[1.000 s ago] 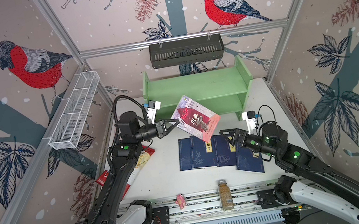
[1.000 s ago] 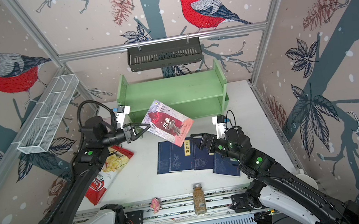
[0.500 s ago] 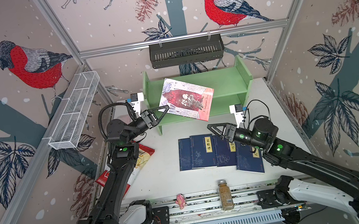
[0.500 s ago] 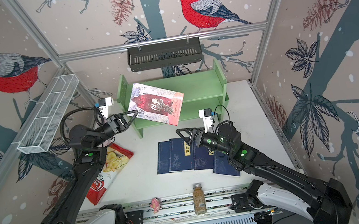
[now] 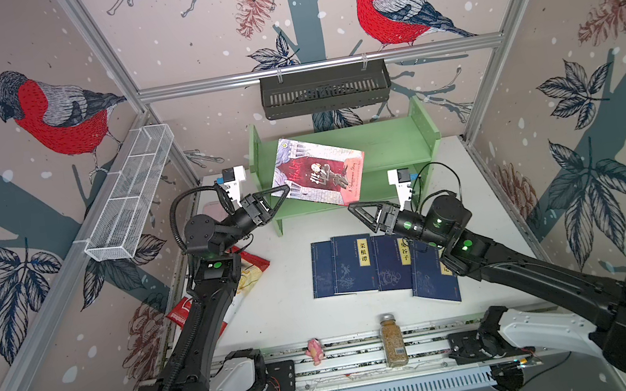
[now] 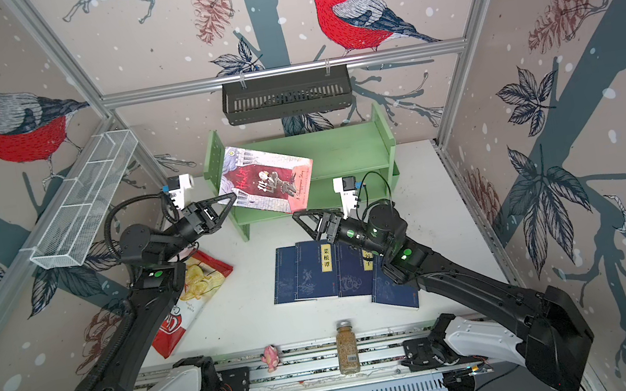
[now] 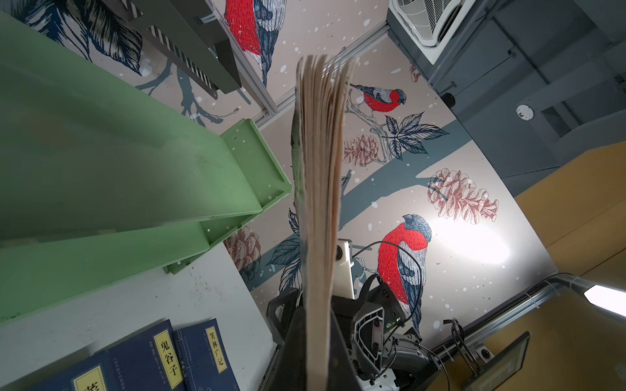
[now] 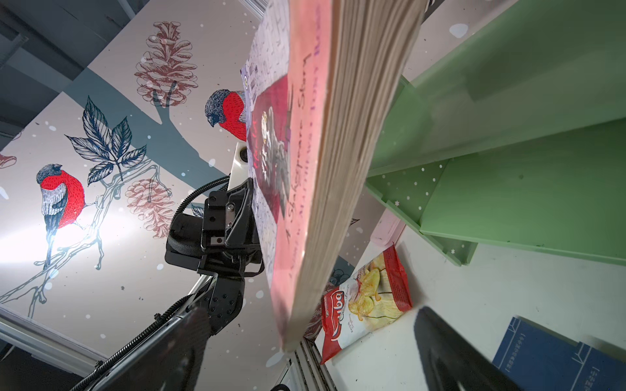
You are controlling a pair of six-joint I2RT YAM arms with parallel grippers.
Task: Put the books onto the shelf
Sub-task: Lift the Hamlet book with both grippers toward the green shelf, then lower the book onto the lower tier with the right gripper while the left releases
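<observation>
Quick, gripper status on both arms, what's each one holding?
Left gripper: shut on the pink-red book, which it holds in the air.
Right gripper: open at the book's lower corner, holding nothing.

A glass spice jar (image 5: 392,339) with a silver cap lay on its side on the slotted metal rail (image 5: 353,361) at the front edge of the white surface (image 5: 281,306); along the rail, left of the jar in both top views, sat a small pink figure (image 5: 315,351); farther left of the jar and behind it, a red-and-white crisp bag (image 6: 192,298) lay flat on the surface; well behind the jar, a black slotted basket (image 5: 325,89) hung from a crossbar (image 5: 202,83); far to the jar's left and higher up, a white wire mesh basket (image 5: 130,192) ran along the side wall; bullfinch wallpaper (image 5: 388,8) covered the walls.
</observation>
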